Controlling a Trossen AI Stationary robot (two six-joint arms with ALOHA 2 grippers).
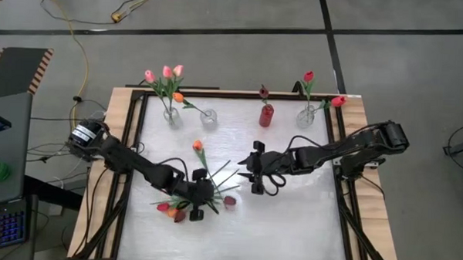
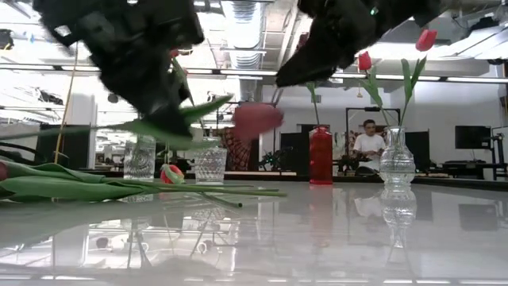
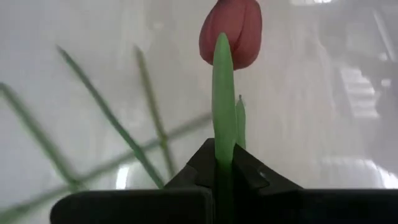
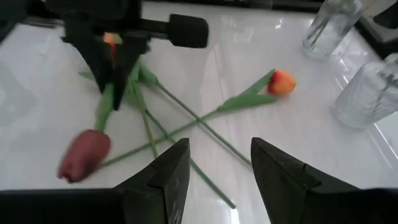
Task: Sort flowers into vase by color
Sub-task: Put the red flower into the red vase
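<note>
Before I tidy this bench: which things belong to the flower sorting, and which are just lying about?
Job: maroon tulip clamped by left gripper; orange tulip; loose tulips; glass vases; red vase; open right gripper.

Lying about: yellow cable; keyboard.

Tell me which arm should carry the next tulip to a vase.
Left. The left claw is already shut on a maroon tulip, lifted off the table. The right claw hangs open and empty beside the pile.

Glossy white table [image 1: 290, 225]: four vases [image 1: 209, 118] along far edge, loose tulips [image 1: 200, 150] lying near left-centre, perhaps five.
</note>
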